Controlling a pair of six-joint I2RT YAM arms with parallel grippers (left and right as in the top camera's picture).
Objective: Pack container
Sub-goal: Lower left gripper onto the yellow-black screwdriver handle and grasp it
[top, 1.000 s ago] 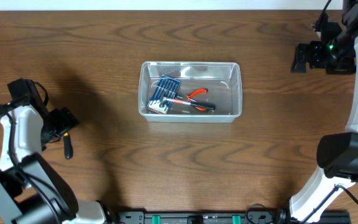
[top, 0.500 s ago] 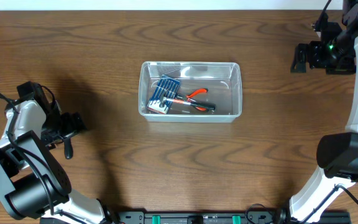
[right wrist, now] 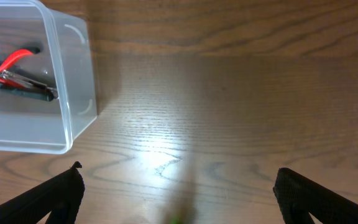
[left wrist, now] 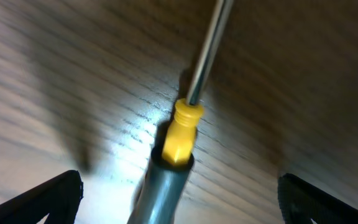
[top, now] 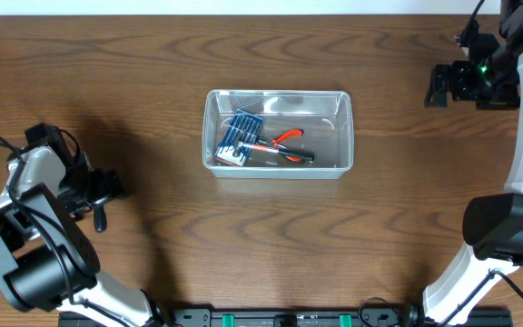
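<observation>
The container (top: 345, 136) is a clear plastic bin at the table's middle. It holds a small blue bit case (top: 241, 136) and red-handled pliers (top: 286, 143). Its corner and the pliers (right wrist: 17, 71) also show in the right wrist view (right wrist: 73, 74). A screwdriver (top: 99, 217) with a dark handle and a yellow collar lies on the table at the left. In the left wrist view its handle (left wrist: 169, 180) lies between the fingers. My left gripper (top: 103, 189) (left wrist: 179, 202) is open, its fingers well apart on either side of the handle. My right gripper (top: 438, 86) (right wrist: 179, 199) is open and empty at the far right.
The wood table (top: 271, 245) stretches around the bin. My right arm's base (top: 507, 227) stands at the front right. My left arm's base (top: 180, 317) stands at the front left.
My left gripper has shifted slightly to the right, over the screwdriver. The screwdriver, the bin and the right arm have not moved.
</observation>
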